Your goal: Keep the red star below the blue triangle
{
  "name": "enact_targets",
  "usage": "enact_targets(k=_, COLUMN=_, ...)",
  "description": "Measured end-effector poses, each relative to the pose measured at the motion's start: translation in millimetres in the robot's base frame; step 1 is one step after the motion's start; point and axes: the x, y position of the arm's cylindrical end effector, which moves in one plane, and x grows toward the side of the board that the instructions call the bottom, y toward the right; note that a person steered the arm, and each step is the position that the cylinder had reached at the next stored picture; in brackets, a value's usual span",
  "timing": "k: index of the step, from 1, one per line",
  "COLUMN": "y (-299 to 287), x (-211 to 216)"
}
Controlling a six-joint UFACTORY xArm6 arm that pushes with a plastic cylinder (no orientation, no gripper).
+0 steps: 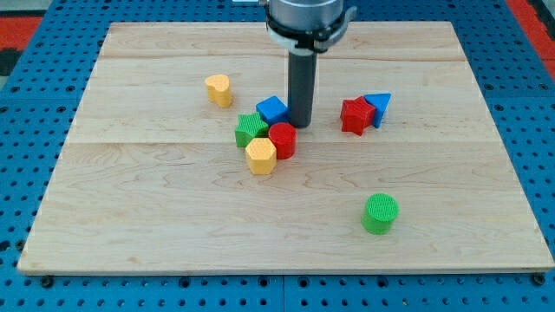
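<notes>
The red star (354,115) lies on the bench (173,225) toward the view's right, touching the left side of the blue triangle (379,106), so it sits beside it and only slightly lower, not clearly below. My tip (300,125) rests well to the left of that pair, just beside the blue cube (272,109) and above the red cylinder (283,139), in a cluster with the green block (251,130) and the yellow hexagonal block (260,156). Because the star and triangle touch, I judge that a push on the star could drag the triangle along; sweeping out carelessly could also scatter the cluster. There is no pincer, only the rod, so no grip can be told. The arm is cut off at the view's top, and the green block's star shape is plain to see. A yellow block (219,89) and a green cylinder (380,213) stand apart.
</notes>
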Motion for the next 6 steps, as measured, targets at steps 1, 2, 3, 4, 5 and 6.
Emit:
enact_targets(k=1, y=34.7, x=-34.6)
enact_targets(k=2, y=45.6, x=-34.0)
enact_targets(k=3, y=47.5, x=-30.9)
enact_targets(k=4, y=62.8, x=12.3)
enact_targets(k=5, y=82.1, x=70.6)
enact_targets(k=6, y=94.5, x=118.5)
